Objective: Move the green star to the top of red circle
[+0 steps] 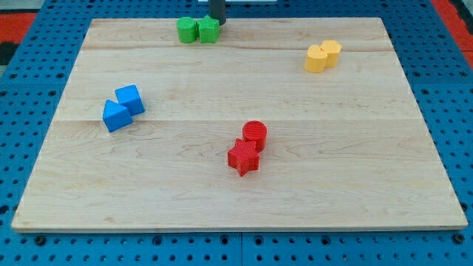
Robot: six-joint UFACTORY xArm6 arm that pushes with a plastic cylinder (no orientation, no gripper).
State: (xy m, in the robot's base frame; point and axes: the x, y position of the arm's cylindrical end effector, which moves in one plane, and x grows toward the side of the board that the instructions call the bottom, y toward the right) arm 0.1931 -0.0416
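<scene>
Two green blocks sit side by side at the view's top edge of the board: a rounded green block (186, 30) on the left and the green star (209, 30) on the right. My tip (218, 23) stands just right of and behind the green star, touching or nearly touching it. The red circle (254, 134) stands below the board's middle, with a red star (243, 157) touching it at its lower left. The green star is far up and to the left of the red circle.
Two blue blocks, a cube (130, 98) and a triangular one (115, 116), sit at the view's left. Two yellow blocks (323, 56) sit together at the upper right. The wooden board (369, 185) lies on a blue pegboard.
</scene>
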